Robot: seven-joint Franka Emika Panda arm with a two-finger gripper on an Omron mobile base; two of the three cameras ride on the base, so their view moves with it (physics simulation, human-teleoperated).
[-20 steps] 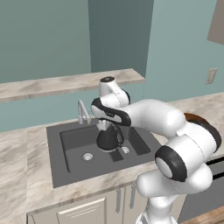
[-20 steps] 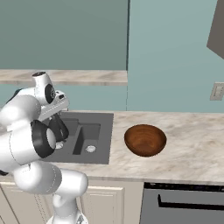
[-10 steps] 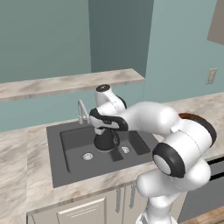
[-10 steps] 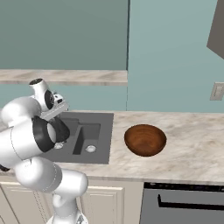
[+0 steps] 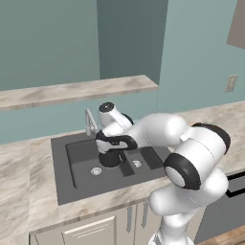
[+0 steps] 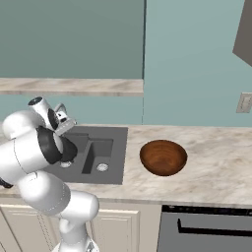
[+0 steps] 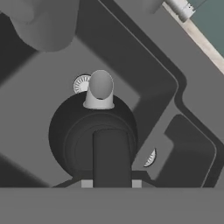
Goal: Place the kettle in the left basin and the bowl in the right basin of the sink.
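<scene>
The black kettle [image 5: 111, 158] hangs by its looped handle from my gripper [image 5: 113, 143], which is shut on that handle. It hovers low inside the sink [image 5: 62, 182], over the right side of the left basin [image 5: 79, 155] near the divider. From above, the kettle [image 7: 70, 131] has its grey spout toward the left basin's drain [image 7: 80, 83], and my gripper [image 7: 111, 183] clamps the handle. The right basin [image 5: 143, 160] holds nothing. The reddish-brown bowl [image 6: 163, 156] sits upright on the counter to the right of the sink [image 6: 110, 147].
A slim silver faucet [image 5: 89, 122] rises behind the sink, just beyond the hand. A stone ledge [image 5: 72, 90] runs along the wall above. A dark oven front [image 6: 206, 226] sits under the counter at the right. A wall outlet [image 6: 244, 102] is at the far right.
The arm has carried the kettle a little to the left and lower, from above the divider toward the left basin. The bowl has not moved.
</scene>
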